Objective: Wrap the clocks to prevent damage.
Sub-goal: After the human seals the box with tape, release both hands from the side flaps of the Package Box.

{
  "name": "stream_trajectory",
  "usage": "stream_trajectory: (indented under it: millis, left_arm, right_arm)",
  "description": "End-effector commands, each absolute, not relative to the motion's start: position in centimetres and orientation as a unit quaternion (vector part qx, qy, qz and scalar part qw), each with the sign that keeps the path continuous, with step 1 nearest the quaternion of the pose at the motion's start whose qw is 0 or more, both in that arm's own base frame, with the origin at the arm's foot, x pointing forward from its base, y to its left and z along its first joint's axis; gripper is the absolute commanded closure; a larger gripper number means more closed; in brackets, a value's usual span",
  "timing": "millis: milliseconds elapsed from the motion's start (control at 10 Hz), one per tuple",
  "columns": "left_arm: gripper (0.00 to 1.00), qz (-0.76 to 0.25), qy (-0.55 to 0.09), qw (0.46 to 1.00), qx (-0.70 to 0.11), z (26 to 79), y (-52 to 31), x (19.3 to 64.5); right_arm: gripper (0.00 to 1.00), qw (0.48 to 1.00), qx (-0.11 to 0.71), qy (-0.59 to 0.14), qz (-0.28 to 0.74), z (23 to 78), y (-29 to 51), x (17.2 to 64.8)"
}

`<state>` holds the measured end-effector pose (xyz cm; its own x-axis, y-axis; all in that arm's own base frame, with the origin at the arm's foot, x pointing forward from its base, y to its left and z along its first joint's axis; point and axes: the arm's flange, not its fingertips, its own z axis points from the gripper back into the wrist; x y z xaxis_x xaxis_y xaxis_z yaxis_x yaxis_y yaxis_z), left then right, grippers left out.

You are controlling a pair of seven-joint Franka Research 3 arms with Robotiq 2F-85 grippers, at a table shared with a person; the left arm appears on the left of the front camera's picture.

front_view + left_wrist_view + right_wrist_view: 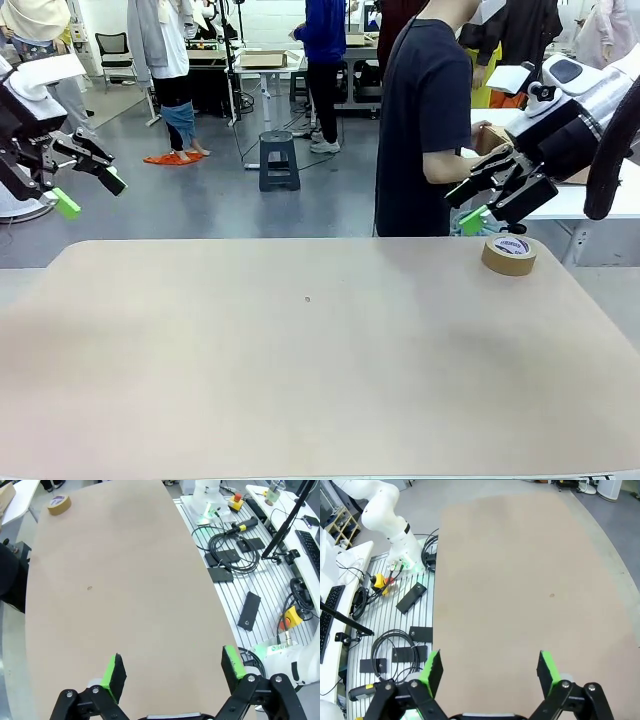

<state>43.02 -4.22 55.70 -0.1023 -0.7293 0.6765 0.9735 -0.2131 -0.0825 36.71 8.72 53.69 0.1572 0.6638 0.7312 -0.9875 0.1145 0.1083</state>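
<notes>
Front view: left gripper [88,180] hangs spread above the table [300,380] at 9 o'clock; right gripper [478,203] spread at 2 o'clock, just above the tape roll [509,254]; person [425,120] stands beyond at 1 o'clock.
Left wrist view: fingers [114,672] parted, nothing between; tape roll [59,504] at 11 o'clock.
Right wrist view: fingers [546,669] parted over bare tabletop.
Clocks: cannot tell where.

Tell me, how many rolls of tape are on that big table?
1. A single tape roll lies flat near the table's far right corner, just below the right gripper. In the left wrist view it sits at the top-left.
</notes>
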Motion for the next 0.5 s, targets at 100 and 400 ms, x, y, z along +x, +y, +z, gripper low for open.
stream_trajectory:
  millis: [100, 400]
  left_arm:
    - [0.00, -0.715, -0.198, 0.595, -0.308, 55.70, -4.22, 43.02]
    - [0.00, -0.719, -0.192, 0.603, -0.288, 55.82, -3.99, 43.03]
  right_arm:
    - [0.00, 0.697, 0.305, -0.268, 0.591, 53.72, 8.73, 36.72]
    - [0.00, 0.697, 0.304, -0.267, 0.592, 53.76, 8.71, 36.70]
